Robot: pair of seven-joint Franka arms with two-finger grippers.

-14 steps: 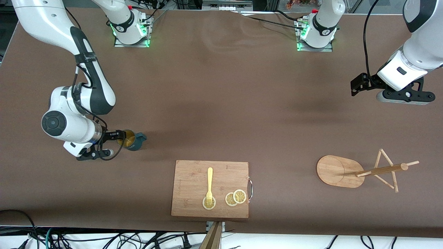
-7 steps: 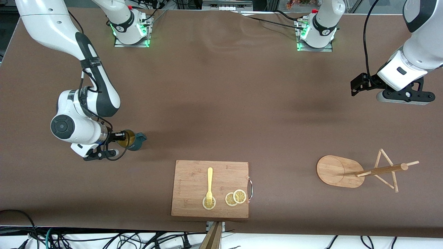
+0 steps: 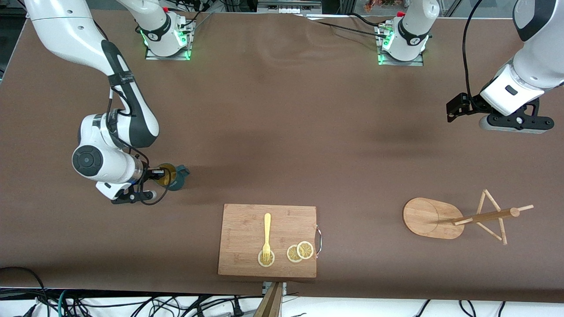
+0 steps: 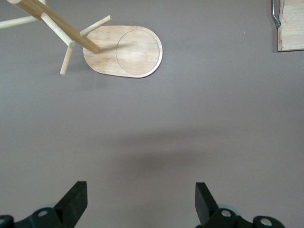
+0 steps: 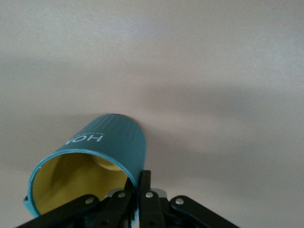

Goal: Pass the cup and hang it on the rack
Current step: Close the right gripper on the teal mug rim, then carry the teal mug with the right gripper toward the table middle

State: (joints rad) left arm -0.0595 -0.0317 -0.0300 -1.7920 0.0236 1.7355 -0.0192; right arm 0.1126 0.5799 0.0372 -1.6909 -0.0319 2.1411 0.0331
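Early stage: right gripper [image 3: 159, 175] clenched on the rim of the cup [image 3: 173, 176], apparently barely lifted, at 9 o'clock; left gripper [image 4: 141, 199] waits released; passing and hanging on rack [image 3: 458, 217] at 4 o'clock remain.

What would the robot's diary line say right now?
right gripper: shut on cup rim | left gripper: open, waiting above table | rack: no cup
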